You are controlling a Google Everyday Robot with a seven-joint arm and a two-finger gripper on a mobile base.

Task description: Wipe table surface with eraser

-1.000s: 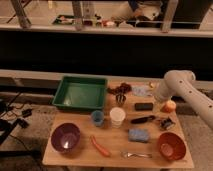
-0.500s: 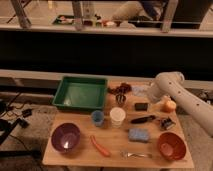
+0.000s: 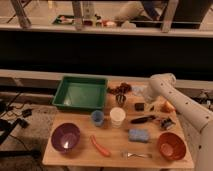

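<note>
Behind the table (image 3: 112, 160) is a dark wall with a pale ledge, and high up there is a rail. This wooden table is light tan and holds many things. A small black eraser (image 3: 139, 106) lies flat on it, toward the far right part, right of a white cup (image 3: 117, 117) and just behind a long black-handled tool (image 3: 142, 119). The eraser's long side seems to run left to right, along the back edge of the table, but it is small and dark, so that is hard to be sure of. A white arm (image 3: 175, 97) comes in from the right, rises to a bent elbow near the back of the table, then turns and points down. The gripper (image 3: 149, 103) hangs low over the eraser, very close to it. I cannot tell if the gripper is spread or pressed together, or if it touches the eraser. A green tray (image 3: 80, 94) sits at the back left. A blue sponge (image 3: 138, 135) lies in front of the tool. A purple bowl (image 3: 65, 137) is at the front left and an orange bowl (image 3: 171, 145) is at the front right.
</note>
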